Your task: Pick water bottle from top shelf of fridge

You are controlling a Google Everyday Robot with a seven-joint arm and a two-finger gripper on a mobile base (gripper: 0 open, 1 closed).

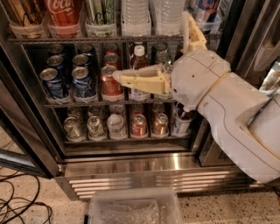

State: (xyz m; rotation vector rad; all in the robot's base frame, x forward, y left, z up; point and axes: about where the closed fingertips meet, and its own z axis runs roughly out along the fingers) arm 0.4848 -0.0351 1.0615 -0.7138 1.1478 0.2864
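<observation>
The big drinks fridge [144, 164], framed in stainless steel, fills the view with its front open. A dark door post rises on the right and a ribbed steel grille runs along the base. The robot's bulky, smooth white arm [227, 109] reaches in from the right and covers the right ends of the middle and lower racks. Open room is left in front of the racks to its left. The thin dark wire top shelf [87, 39], fronted by a steel rail, spans the cabinet near the upper edge of the view. On the speckled floor just before the grille stands a clear plastic bin [135, 205], with dark cables [17, 205] at the left.

The clear plastic water bottle [136, 13], ribbed and crinkled, stands on the top shelf near the middle and is cut off by the upper edge. A second clear bottle [168, 13] is just beside it on the right, and a red cola bottle [65, 11] is further left.

The cream-coloured plastic gripper [117, 77] is spread wide, one finger pointing left at the middle rack's height, the other up before the top shelf. It lies in front of a red drink can [109, 89] and a white-capped brown bottle [139, 59]. It is open; it appears to carry nothing.
</observation>
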